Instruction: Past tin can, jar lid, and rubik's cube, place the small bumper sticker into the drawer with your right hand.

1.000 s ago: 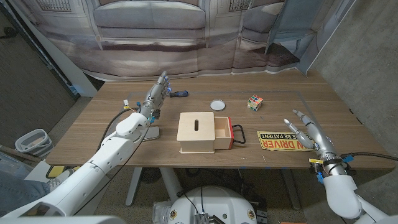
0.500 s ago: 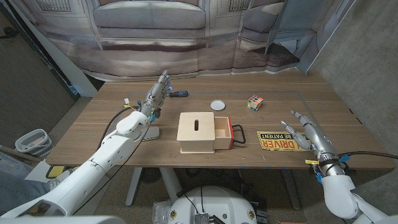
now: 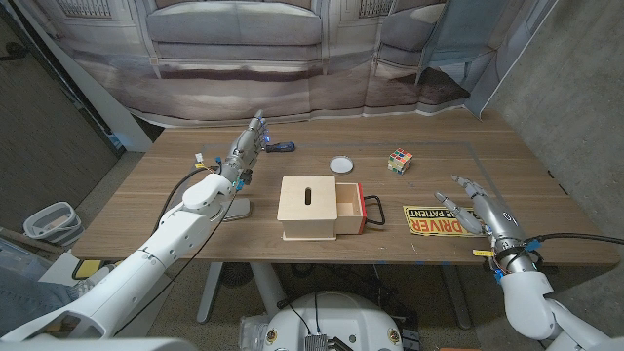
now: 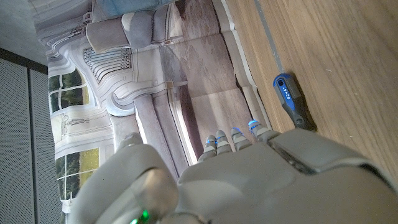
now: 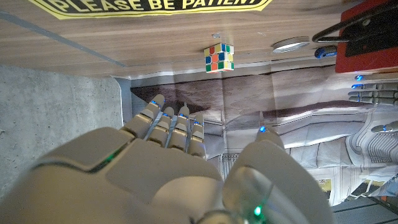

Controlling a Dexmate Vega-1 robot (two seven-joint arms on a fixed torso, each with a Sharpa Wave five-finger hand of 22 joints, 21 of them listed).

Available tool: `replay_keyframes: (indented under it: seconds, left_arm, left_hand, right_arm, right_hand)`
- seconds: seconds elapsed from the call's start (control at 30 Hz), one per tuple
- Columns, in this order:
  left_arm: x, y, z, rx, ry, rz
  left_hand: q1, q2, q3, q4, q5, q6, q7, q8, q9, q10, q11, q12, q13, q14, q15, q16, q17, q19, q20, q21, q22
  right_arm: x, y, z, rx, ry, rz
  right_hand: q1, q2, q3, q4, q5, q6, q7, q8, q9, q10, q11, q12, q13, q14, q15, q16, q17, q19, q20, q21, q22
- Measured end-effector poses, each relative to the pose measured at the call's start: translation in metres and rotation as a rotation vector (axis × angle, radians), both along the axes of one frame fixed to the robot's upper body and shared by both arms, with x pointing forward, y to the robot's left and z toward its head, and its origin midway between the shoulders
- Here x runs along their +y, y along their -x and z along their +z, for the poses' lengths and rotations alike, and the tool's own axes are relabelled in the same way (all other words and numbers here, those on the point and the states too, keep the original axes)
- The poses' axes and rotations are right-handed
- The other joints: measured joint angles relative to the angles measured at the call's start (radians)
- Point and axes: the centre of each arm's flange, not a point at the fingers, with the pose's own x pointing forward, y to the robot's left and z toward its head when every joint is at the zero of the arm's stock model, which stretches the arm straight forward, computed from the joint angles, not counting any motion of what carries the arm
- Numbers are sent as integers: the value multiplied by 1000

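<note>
The right hand [image 3: 485, 207] hangs at the near right of the wooden bench [image 3: 146, 200], its fingers [image 3: 458, 181] apart and holding nothing, spread over the far end of the yellow and black bumper sticker [image 3: 436, 220], presumably to come down on it for a pick-up. The sticker lies flat on the bench, just under and inward of those fingers, and they are not touching it yet. In the head view its yellow lettering reads "BE PATIENT" above a larger red "DRIVER"; the right wrist view gives the upper line more fully as "PLEASE BE PATIENT" [image 5: 149, 6].

Further inward of the fingers stands the pale wooden box with a slot in its top [image 3: 309, 207], its red-fronted drawer with a black wire handle [image 3: 353, 207] pulled out toward the sticker, so the way in looks short and open. Beyond the fingertips, farther back on the bench, sit the multicoloured Rubik's cube [image 3: 399, 161] and the round white jar lid [image 3: 340, 165], both well apart from the sticker.

The left hand [image 3: 247, 146] is raised over the far left of the bench with its fingers [image 4: 231, 140] straight, side by side and holding nothing, seemingly parked clear of the work. Just past its fingertips lies a blue and black tool handle [image 3: 280, 147]; its white print is too small to read.
</note>
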Motion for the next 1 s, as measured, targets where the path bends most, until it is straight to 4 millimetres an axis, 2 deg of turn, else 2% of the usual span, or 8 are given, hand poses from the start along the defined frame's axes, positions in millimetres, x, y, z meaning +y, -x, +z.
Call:
replay_keyframes:
  seconds: [0.07, 0.13, 0.33, 0.6, 0.67, 1.0]
  left_arm:
    - [0, 0, 0, 1, 1, 1]
    - [0, -1, -1, 3, 1, 1]
    - [0, -1, -1, 2, 1, -3]
    - [-1, -1, -1, -1, -2, -5]
    - [-2, -1, 0, -1, -2, -5]
    - [-4, 0, 1, -5, -3, -8]
  left_hand:
    - [-2, 2, 0, 0, 0, 0, 0, 0, 0, 0, 0, 0, 0, 0, 0, 0, 0, 0, 0, 0, 0]
    - [-4, 4, 0, 0, 0, 0, 0, 0, 0, 0, 0, 0, 0, 0, 0, 0, 0, 0, 0, 0, 0]
    - [-4, 4, -3, -3, 0, 0, 0, 0, 0, 0, 0, 0, 0, 0, 0, 0, 0, 0, 0, 0, 0]
    - [-4, 4, -2, -3, 0, 0, 0, 0, 0, 0, 0, 0, 0, 0, 0, 0, 0, 0, 0, 0, 0]
    - [-4, 4, -2, -3, 0, 0, 0, 0, 0, 0, 0, 0, 0, 0, 0, 0, 0, 0, 0, 0, 0]
    - [-4, 4, -5, 0, 0, 6, -6, 0, 0, 0, 0, 0, 0, 0, 0, 0, 0, 0, 0, 0, 0]
  right_arm:
    - [-1, 0, 0, 3, 2, -9]
    - [-2, 0, -1, 4, 3, -16]
    - [2, -1, -4, 11, 19, -26]
    - [2, 0, -8, 10, 30, -47]
    - [2, 0, -8, 10, 33, -51]
    - [1, 2, -15, 12, 67, -84]
  right_hand:
    - [8, 8, 3, -3, 3, 16, -8, 3, 0, 20, -1, 8, 0, 24, -1, 5, 0, 23, 0, 9, 0]
    - [14, 2, 4, -4, 7, 33, -11, 6, 0, 32, -1, 12, 0, 42, 0, 9, 0, 46, -4, 11, 0]
    - [19, 7, 4, -12, 7, 47, -22, 10, 0, 49, -7, 12, 0, 62, -2, 13, 0, 71, 0, 19, 0]
    - [24, 3, 0, -16, 7, 65, -39, 10, 0, 67, -24, 19, 0, 103, -3, 13, 0, 110, 54, 27, 0]
    - [24, 2, -3, -19, 6, 70, -45, 10, 0, 74, -21, 19, 0, 110, -4, 13, 0, 121, 65, 27, 0]
    - [42, -16, -4, -27, 6, 85, -53, 10, 0, 85, -31, 19, 0, 126, -1, 13, 0, 135, 79, 27, 0]
